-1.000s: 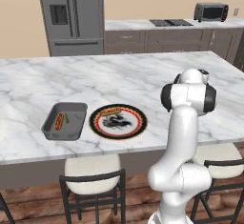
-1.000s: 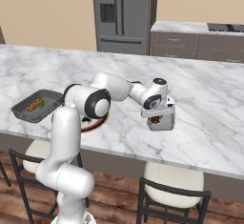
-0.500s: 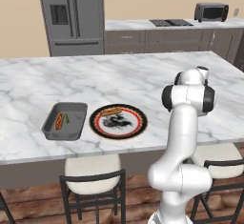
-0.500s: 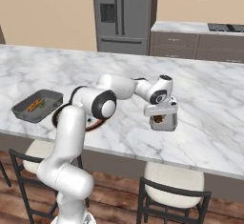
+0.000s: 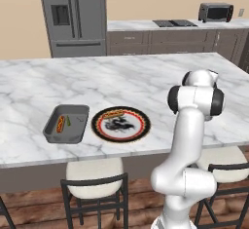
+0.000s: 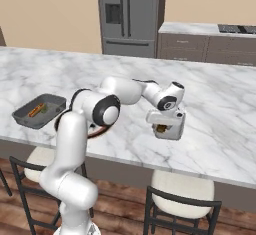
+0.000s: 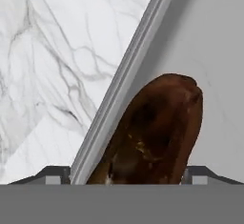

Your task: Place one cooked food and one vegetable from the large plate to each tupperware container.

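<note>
One brown sausage (image 7: 152, 132) sits clenched in the tool (image 6: 162, 128), mid-frame over a grey tray (image 7: 209, 51); the big plate (image 5: 120, 124) and other tray (image 5: 66, 123) lie lower left on the counter (image 5: 121, 82).

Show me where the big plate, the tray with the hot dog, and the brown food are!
large plate (image 5: 142, 128), left base view, on its dark rim.
tray (image 5: 53, 125), left base view, on its left wall.
brown food (image 7: 157, 127), hand view, on its middle.

arm reaching fwd-right, end effector (image 6: 166, 127) pointing down, fingers clamped
</note>
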